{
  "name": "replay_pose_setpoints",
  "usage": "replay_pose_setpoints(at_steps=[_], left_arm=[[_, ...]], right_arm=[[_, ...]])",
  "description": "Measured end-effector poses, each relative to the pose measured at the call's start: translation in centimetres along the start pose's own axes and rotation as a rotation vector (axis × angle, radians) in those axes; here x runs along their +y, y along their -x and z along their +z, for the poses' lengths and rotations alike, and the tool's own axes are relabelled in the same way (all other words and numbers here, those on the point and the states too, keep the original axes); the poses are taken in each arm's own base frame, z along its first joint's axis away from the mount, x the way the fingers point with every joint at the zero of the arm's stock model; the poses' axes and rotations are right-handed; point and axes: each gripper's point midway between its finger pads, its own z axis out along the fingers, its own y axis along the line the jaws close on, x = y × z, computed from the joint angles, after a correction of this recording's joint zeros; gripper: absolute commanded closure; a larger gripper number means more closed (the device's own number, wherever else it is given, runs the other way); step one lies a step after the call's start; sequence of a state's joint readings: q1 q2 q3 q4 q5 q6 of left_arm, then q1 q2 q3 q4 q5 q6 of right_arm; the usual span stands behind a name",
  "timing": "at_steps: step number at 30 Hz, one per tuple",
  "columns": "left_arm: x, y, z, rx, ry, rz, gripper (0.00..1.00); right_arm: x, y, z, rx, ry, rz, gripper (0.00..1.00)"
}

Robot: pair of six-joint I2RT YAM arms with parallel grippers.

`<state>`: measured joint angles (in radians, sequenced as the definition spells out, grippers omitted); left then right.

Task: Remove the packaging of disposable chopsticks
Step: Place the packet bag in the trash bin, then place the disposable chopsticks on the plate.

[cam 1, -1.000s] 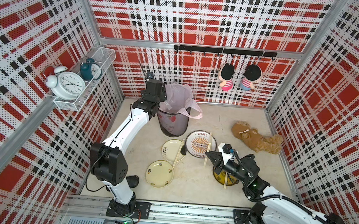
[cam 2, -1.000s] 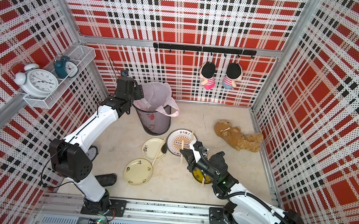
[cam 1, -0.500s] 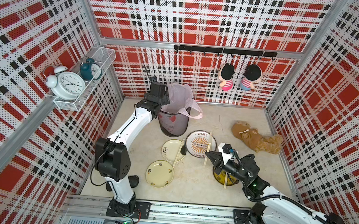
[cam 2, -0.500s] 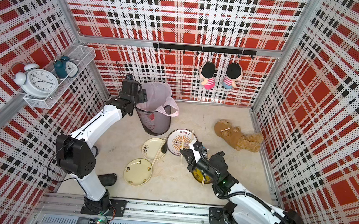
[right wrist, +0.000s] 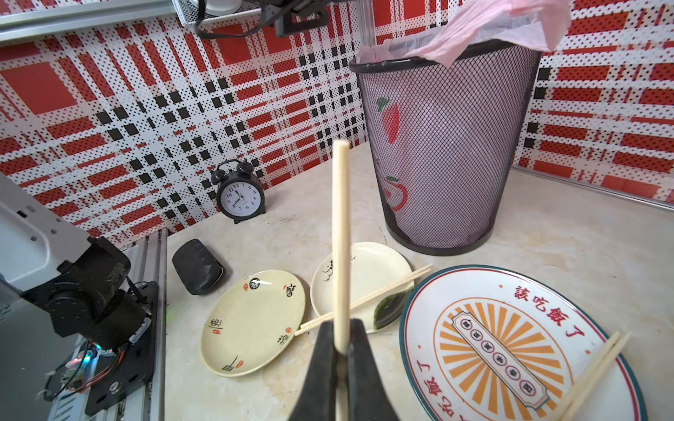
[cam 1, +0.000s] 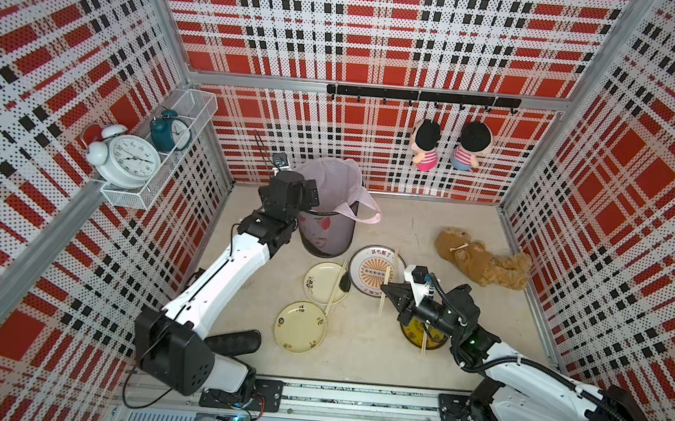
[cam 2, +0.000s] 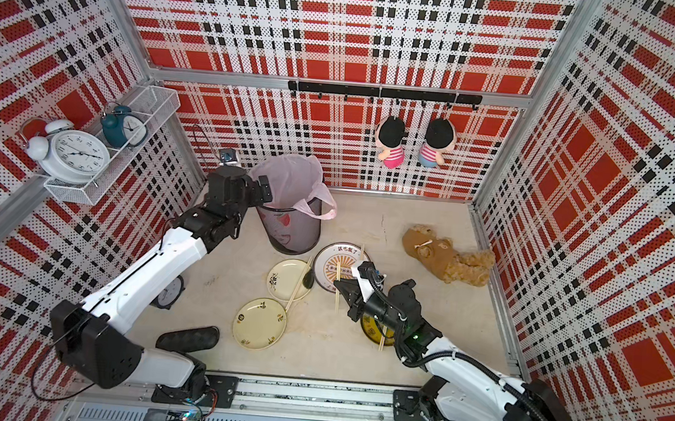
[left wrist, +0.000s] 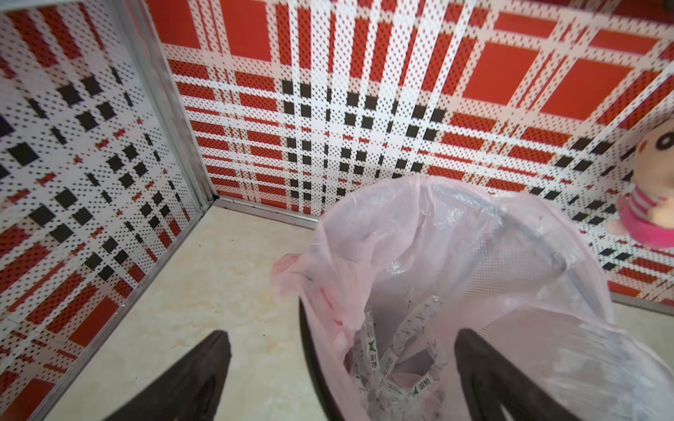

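Note:
My left gripper [left wrist: 341, 333] stands open above the near rim of the black mesh bin [cam 1: 327, 235], with nothing between its fingers. Inside the bin's pink liner [left wrist: 474, 255] lie several crumpled clear sleeves of packaging [left wrist: 397, 361] with green logos. In both top views the left gripper [cam 1: 309, 194] [cam 2: 264, 192] hangs at the bin's left rim. My right gripper [right wrist: 341, 328] is shut on a pair of disposable chopsticks [right wrist: 341, 237], held over the big printed plate's [cam 1: 367, 283] edge. Other bare chopsticks lie across a small plate [cam 1: 335, 286], the big plate's far rim [cam 1: 396, 256] and a dark dish [cam 1: 423, 340].
A cream plate [cam 1: 300, 327] lies in front. A brown plush toy [cam 1: 481, 261] rests at the right, a black alarm clock [right wrist: 240, 193] and a black oval object [cam 1: 232, 340] by the left arm. Clocks sit on a wall shelf [cam 1: 149, 195]; dolls [cam 1: 427, 144] hang behind.
The left jaws have opened wider over the bin, and the left arm's elbow has dropped back toward the front. The right arm and its chopsticks have shifted slightly to the left.

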<state>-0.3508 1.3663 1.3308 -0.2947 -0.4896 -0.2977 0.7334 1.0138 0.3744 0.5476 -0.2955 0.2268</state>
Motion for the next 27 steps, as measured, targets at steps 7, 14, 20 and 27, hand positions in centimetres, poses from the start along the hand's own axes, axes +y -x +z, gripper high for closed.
replay_pose_setpoints(at_steps=[7, 14, 20, 27], left_arm=[[1.3, -1.6, -4.7, -0.06, -0.076, -0.083, 0.01], [3.6, -8.6, -7.1, 0.007, -0.117, -0.125, 0.08], [3.3, -14.3, -7.8, 0.071, -0.195, -0.157, 0.1], [2.2, -21.8, -8.8, 0.196, -0.256, -0.153, 0.12]], right_arm=[[1.5, -1.1, 2.2, 0.055, 0.019, 0.074, 1.0], [2.4, -0.6, 4.8, 0.106, -0.001, 0.236, 1.0], [3.7, -2.2, 6.4, 0.188, 0.001, 0.374, 1.0], [6.0, -4.8, 9.7, 0.311, 0.023, 0.492, 1.0]])
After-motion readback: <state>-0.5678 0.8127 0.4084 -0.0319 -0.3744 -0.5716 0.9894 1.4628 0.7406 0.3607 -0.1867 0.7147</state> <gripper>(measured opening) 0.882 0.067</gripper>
